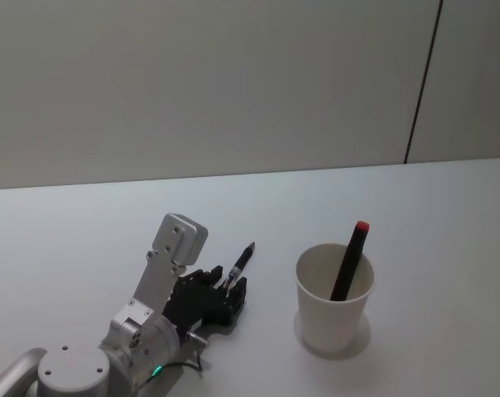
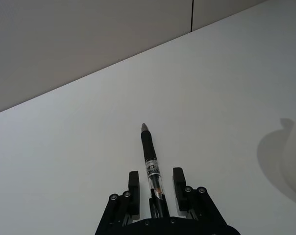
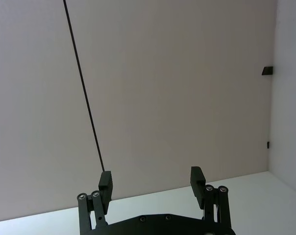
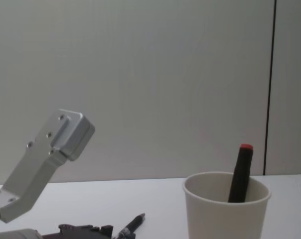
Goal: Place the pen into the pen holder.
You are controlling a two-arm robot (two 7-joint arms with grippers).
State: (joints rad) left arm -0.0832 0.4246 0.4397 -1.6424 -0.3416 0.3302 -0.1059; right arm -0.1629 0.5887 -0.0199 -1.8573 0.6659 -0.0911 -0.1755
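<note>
Your left gripper [image 1: 231, 286] sits low on the white worktop [image 1: 449, 248], at the end of a silver-grey arm that comes in from the near left corner of the head view, and it points forward and a little toward the right. Its two black fingers [image 2: 134, 185] stand apart. Between them lies a slim black pen with a clear barrel section [image 2: 148, 147], with a gap showing on either side in the left wrist view. You can see the pen's tip reaching out past the fingertips, away from the robot.

To the right of that gripper, near but apart from it, a plain white paper cup with a rolled rim [image 1: 334, 322] stands upright on the worktop. Inside it a black pen with a red end [image 1: 349, 263] leans against the far right of the rim, red end up and well above the lip.

Your right gripper [image 3: 153, 182] is held up facing the pale wall, its fingers spread wide with nothing between them
</note>
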